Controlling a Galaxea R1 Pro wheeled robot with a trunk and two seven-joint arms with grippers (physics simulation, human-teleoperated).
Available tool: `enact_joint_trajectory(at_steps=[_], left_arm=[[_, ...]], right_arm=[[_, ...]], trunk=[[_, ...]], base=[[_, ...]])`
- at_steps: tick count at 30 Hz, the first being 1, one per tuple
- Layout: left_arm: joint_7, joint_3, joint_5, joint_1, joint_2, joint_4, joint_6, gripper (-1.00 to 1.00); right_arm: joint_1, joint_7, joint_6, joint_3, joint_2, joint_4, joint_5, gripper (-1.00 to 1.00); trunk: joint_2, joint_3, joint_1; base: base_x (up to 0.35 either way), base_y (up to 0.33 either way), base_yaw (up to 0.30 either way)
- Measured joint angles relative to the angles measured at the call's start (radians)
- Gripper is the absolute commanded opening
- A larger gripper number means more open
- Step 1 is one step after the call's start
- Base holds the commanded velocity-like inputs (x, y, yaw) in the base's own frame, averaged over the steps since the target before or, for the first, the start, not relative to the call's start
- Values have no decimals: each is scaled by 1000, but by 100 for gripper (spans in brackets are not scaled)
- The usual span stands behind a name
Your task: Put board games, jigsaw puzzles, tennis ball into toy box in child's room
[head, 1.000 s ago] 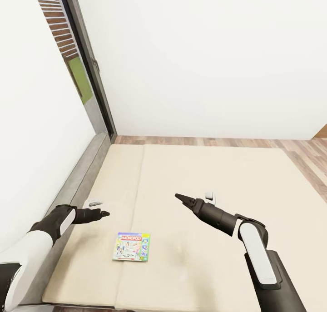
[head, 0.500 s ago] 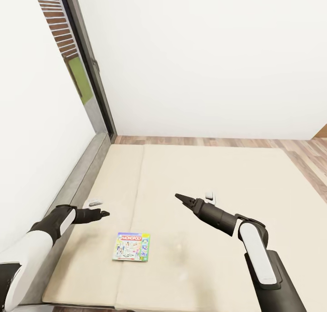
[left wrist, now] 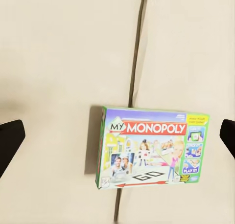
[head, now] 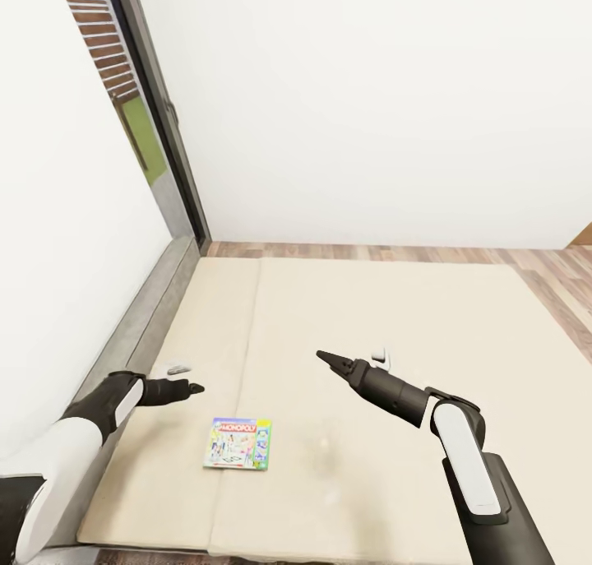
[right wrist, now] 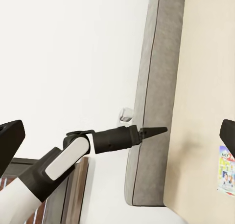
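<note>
One board game, a pale multicoloured "My Monopoly" box, lies flat on the beige bed near its front edge. My left gripper hovers above the mattress just up and to the left of the box. In the left wrist view the box sits between its spread dark fingertips, so that gripper is open and empty. My right gripper hangs over the middle of the bed, to the right of the game. Its fingertips stand wide apart with nothing between them. The table and toy box are out of view.
A low grey headboard runs along the bed's left side against a white wall. A tall dark-framed window stands in the far left corner. Wood-plank floor lies beyond the bed and to its right.
The head view has shifted a little. My left forearm sits slightly further right. The game and my right arm have stayed in place.
</note>
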Motion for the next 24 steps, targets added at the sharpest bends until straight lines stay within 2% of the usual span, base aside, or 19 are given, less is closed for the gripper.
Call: enact_joint_trajectory(at_steps=[4,7,8,13,19,24], left_arm=[[0,0,-1,0,-10,1,1,100],[0,0,-6,0,-15,2,1,100],[0,0,-10,0,-18,2,1,100],[0,0,-16,0,-28,2,0,100],[0,0,-18,0,-31,2,0,100],[-1,0,-18,0,-32,2,-1,100]], right_arm=[[0,-4,1,6,1,-9,2,100],[0,-10,5,46,2,-16,1,100],[0,-12,4,79,2,-18,1,100],[-1,-28,2,163,3,-21,1,100],[-2,-35,3,188,-1,-22,0,100],[-2,-37,5,180,-4,-22,-2,100]], trunk=[[0,-6,0],[0,-11,0],[0,-13,0],[0,-21,0],[0,-31,0],[0,-39,0]], base=[[0,0,20],[0,0,53],[0,0,66],[0,0,79],[0,0,89],[0,0,92]])
